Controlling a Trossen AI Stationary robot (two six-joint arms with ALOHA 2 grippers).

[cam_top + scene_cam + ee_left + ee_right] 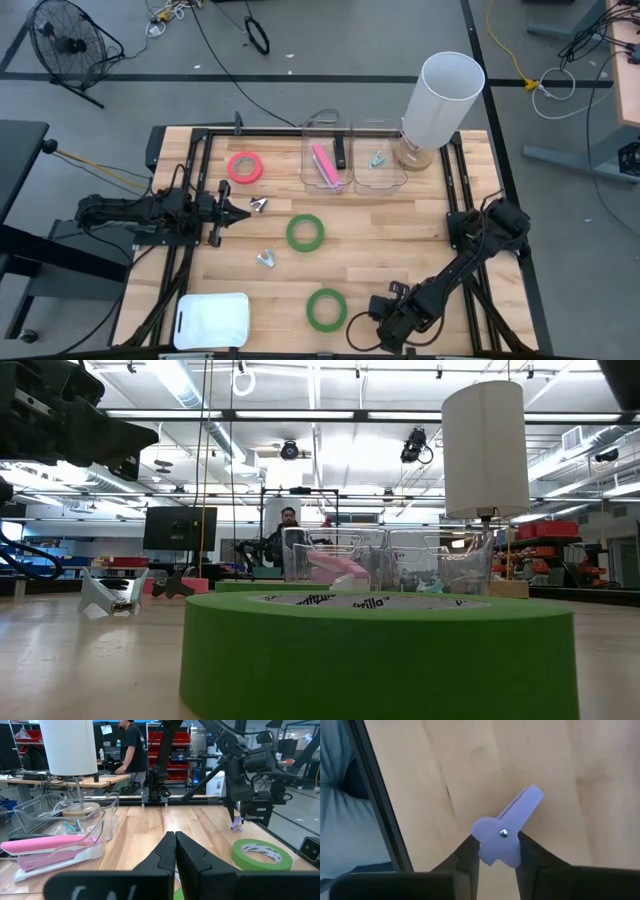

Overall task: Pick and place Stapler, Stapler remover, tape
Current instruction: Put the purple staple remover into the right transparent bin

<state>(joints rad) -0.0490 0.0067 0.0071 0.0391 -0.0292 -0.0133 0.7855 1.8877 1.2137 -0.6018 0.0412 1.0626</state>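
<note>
Right gripper clamped on lilac stapler remover at tabletop's front edge; left gripper closed, empty, near left edge.

Surface: pale blond wood planks, light grain, framed by black rails.
Pink-red tape roll: bright pink-red ring.
Two green tape rolls: middle one and nearer one, both mid green; white inner face with dark lettering on the nearer roll in the low view.
Stapler: hot pink, lying in a clear bin.
Second clear bin: holds a small pale teal piece.
Lamp: white shade, wooden base.
Staple removers on the wood: silvery grey.
Lilac staple remover with silver rivet, between the right gripper dark jaws.
White board.
Left gripper: black.
</note>
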